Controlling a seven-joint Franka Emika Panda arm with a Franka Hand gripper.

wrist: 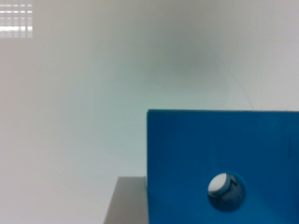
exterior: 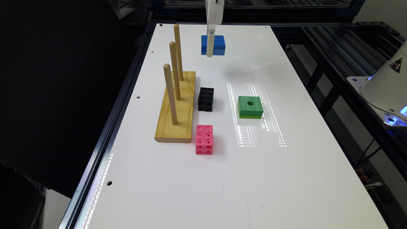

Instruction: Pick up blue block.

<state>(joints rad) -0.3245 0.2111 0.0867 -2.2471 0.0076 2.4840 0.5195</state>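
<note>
The blue block (exterior: 217, 44) is bright blue and squarish, and it hangs a little above the far end of the white table (exterior: 286, 178). My gripper (exterior: 210, 53) comes down from the top of the exterior view and is shut on the block, a white part crossing its near face. In the wrist view the blue block (wrist: 224, 158) is close and large, with its round hole (wrist: 225, 190) showing. Its grey shadow (wrist: 128, 200) lies offset on the table beneath.
A wooden base with three upright pegs (exterior: 176, 105) stands on the exterior view's left. Beside it are a black studded block (exterior: 206, 99) and a pink studded block (exterior: 204, 139). A green block with a hole (exterior: 250, 107) lies mid-table. A white robot base (exterior: 388, 86) sits at the right edge.
</note>
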